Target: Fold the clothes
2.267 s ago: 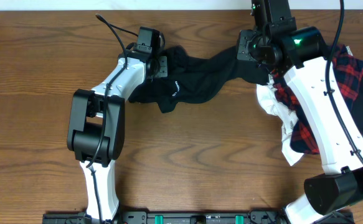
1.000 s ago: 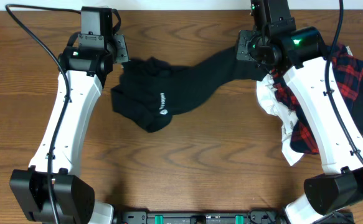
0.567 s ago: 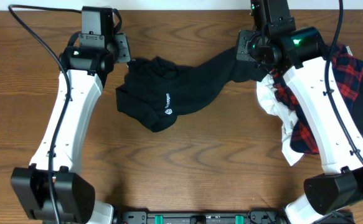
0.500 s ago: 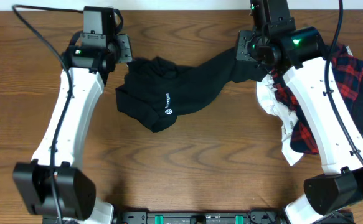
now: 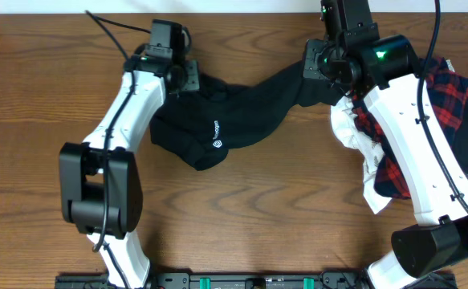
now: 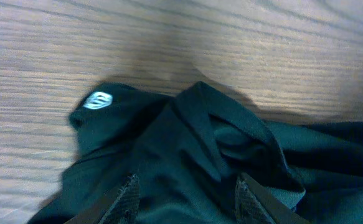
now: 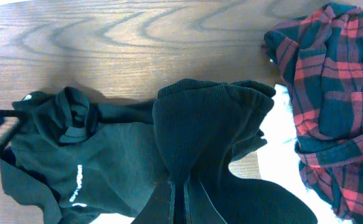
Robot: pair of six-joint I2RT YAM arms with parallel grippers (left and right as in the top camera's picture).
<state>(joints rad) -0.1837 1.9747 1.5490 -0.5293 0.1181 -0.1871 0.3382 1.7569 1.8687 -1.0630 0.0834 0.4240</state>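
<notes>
Black collared shirt (image 5: 234,120) lies crumpled on the wooden surface (image 5: 258,217), stretched in a loose band from upper left to upper right, w/ its bulk bunched at the left & a small white chest logo (image 5: 216,145) facing up near the lower left edge. Right end effector (image 7: 180,199) is at the shirt's right end, fingers pressed together & clamped on a thin fold of the black fabric; from the right wrist view that fold rises in a ridge straight up from the fingertips. Left end effector (image 6: 187,193) sits over the shirt's upper left corner, close to the collar area, fingers apart w/ black cloth showing btwn & below them; whether the tips actually touch the fabric can't be told, as the left wrist view is blurred. Red-and-navy plaid garment (image 5: 450,104) is heaped at the far right of the surface, partly under the right arm, & a white piece (image 5: 354,136) lies rumpled just beside it, touching the plaid & right next to the shirt's right end.
</notes>
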